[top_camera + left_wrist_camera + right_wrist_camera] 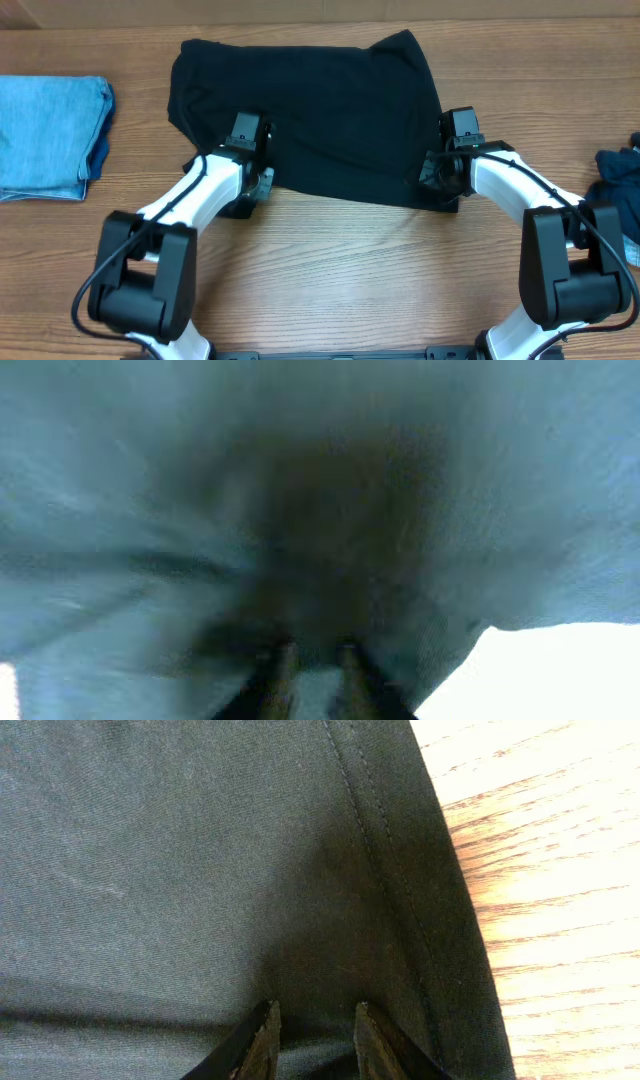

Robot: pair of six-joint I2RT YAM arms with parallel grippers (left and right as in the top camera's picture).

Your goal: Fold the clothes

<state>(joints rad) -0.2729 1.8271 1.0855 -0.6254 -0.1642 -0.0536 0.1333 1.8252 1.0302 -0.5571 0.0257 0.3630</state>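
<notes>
The clothes here are chiefly a black T-shirt (320, 110) spread flat across the far half of the table. My left gripper (250, 150) sits over its near left edge. In the blurred left wrist view the cloth (300, 480) fills most of the frame, and the left gripper (317, 665) stands narrow with fabric between its fingers. My right gripper (452, 150) is at the shirt's near right corner. Close up, the right gripper (315, 1020) is shut on a fold of the shirt (180, 850), just left of the stitched hem (385, 840).
Folded light blue denim (50, 135) lies at the left edge of the wooden table (340, 260). A crumpled dark navy garment (620, 185) lies at the right edge. Bare wood (540, 870) shows to the right of the shirt's hem.
</notes>
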